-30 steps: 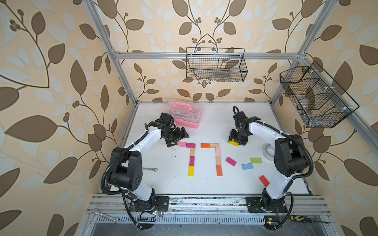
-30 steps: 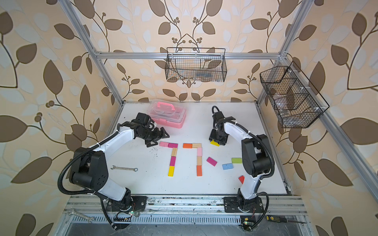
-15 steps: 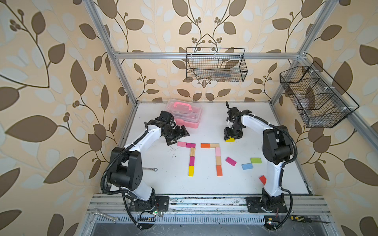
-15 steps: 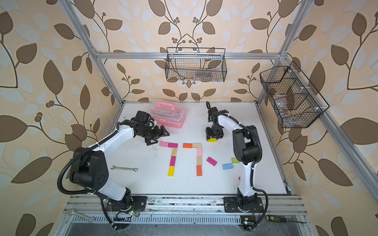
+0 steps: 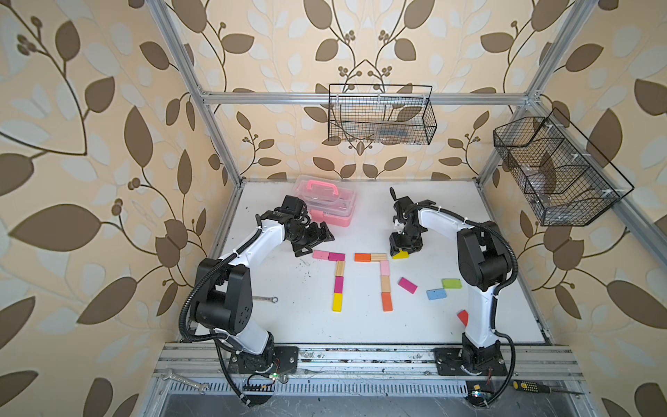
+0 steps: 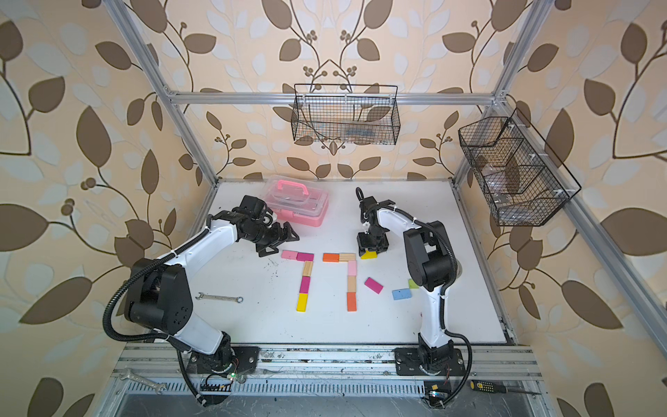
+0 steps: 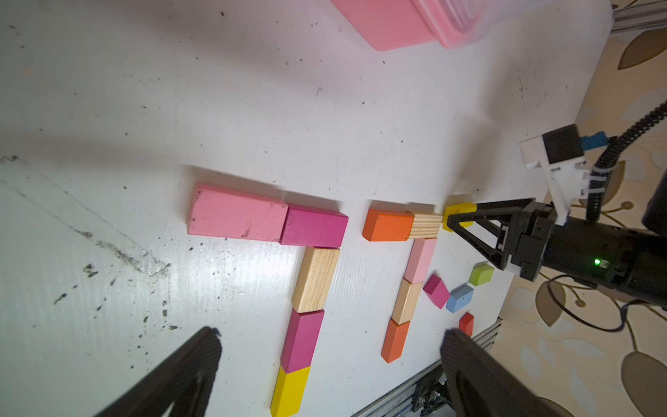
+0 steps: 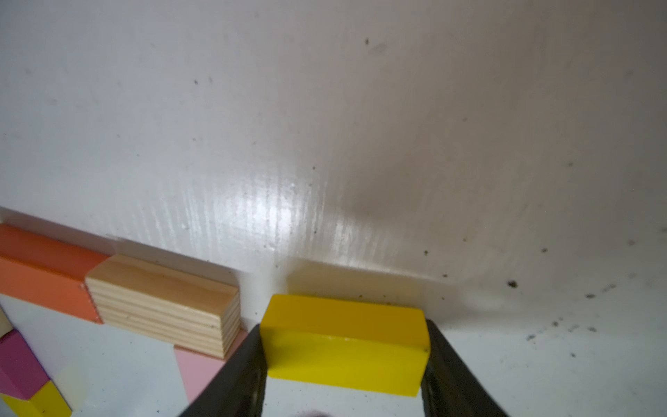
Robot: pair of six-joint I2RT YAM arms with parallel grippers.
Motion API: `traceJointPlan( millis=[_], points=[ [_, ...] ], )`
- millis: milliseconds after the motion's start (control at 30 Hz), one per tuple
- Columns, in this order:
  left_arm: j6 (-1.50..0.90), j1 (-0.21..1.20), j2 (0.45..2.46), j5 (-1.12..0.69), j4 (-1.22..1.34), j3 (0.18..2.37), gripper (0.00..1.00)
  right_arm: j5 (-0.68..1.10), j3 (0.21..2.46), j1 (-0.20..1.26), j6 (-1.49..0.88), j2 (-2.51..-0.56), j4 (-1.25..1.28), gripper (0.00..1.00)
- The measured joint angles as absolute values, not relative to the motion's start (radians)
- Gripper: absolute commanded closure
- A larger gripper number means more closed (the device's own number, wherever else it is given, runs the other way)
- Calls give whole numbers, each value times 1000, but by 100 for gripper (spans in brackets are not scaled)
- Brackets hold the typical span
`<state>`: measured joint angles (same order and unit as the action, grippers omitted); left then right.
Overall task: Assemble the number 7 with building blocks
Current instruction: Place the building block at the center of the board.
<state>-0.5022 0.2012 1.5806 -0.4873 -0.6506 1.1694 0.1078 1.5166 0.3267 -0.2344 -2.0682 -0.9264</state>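
Observation:
Two block figures shaped like the number 7 lie on the white table. The left one has a pink and magenta bar over a wood, magenta and yellow stem. The right one has an orange and wood bar over a pink, wood and orange stem. My right gripper is shut on a yellow block, held low just right of the wood bar block, a small gap between them. My left gripper stands open and empty beside the pink bar block.
Loose magenta, blue, green and red blocks lie right of the figures. A pink clear-lidded case stands behind the left gripper. A wrench lies at the front left. Wire baskets hang on the walls.
My right gripper has carried the yellow block leftward, up to the right end of the orange-and-wood bar. The left gripper has hardly moved.

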Motion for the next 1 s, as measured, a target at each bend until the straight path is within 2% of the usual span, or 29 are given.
traceJointPlan(
  millis=[333, 600, 733, 1000],
  points=[
    [-500, 201, 1581, -488, -655, 1169, 2, 73, 1501, 323, -282, -2066, -915, 41],
    [-500, 201, 1581, -488, -655, 1169, 2, 56, 1483, 318, -305, -2057, -903, 17],
    [-500, 201, 1583, -488, -654, 1169, 2, 52, 1471, 315, -317, -2048, -894, 8],
    [-500, 201, 1595, -488, -654, 1173, 2, 94, 1407, 268, -358, -1992, -847, 6]
  ],
)
